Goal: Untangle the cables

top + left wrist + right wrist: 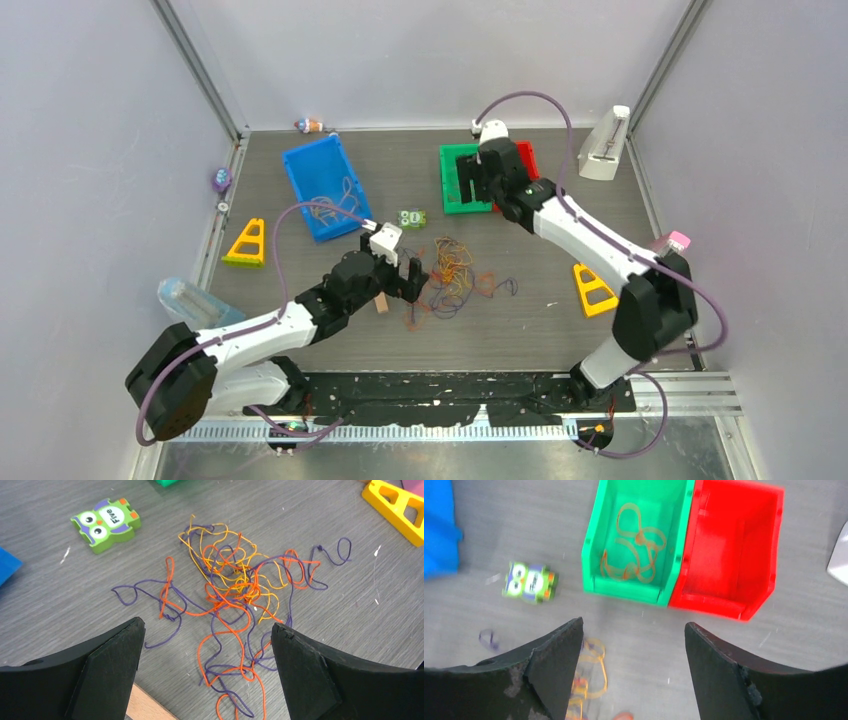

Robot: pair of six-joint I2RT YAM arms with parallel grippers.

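Tool, left: left tool (415, 280) low over the tabletop (540, 330), fingers spread wide, nothing held.
Blue bin: blue bin (305, 165) well behind the left tool; a few thin strands lie inside, colour hard to tell.
Owl toy: owl toy (105, 524) just beyond the heap, to its left, apart from it.
Cables: cables (235, 590) in one loose heap at mid-tabletop, orange, yellow and purple strands crossing at the core.
Bearing from left tool: heap lies directly ahead; in the left wrist view its near tails run down between the open fingers.
Axis: heap spreads wider across than the finger gap; a purple loop strays left, another right.
Green bin: green bin (591, 540) at the far side, one orange strand coiled inside.
Tool, right: right tool (634, 625) held high near the green bin, fingers wide apart, empty.
Red bin: red bin (734, 545) touching the green bin's right wall; no strands seen in it.
Nearer arm: left, judged best placed to pick next; the right is well apart from the heap.
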